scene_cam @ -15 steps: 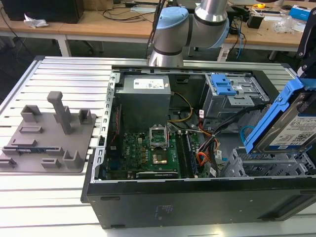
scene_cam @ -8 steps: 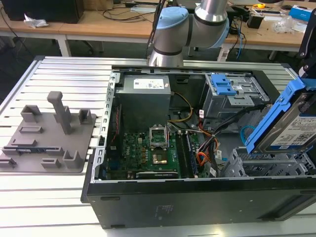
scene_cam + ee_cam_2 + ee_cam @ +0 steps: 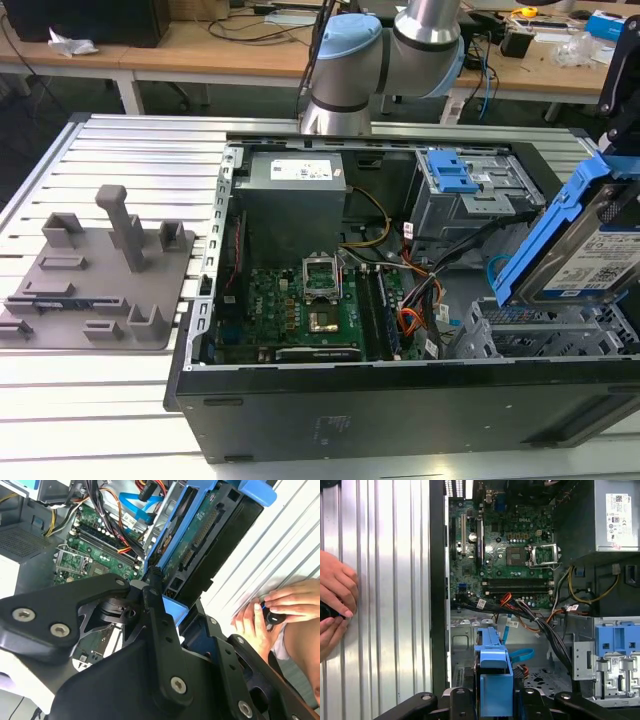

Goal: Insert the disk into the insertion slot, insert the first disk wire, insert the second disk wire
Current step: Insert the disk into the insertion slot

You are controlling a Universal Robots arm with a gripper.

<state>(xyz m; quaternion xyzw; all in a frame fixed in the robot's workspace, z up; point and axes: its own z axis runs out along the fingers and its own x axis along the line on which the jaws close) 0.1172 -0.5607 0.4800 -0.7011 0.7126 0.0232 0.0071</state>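
The slatted table carries an open case. The slot sits in its near corner, at the exterior view's right. The disk hangs tilted just above the slot, clamped by its blue frame in the tool. The light-blue wire loops inside the case. A person's hands rest on the table.

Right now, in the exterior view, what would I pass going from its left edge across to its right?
A grey moulded fixture → green motherboard → orange wire bundle → the disk in its blue caddy, tilted, at the exterior view's far right.
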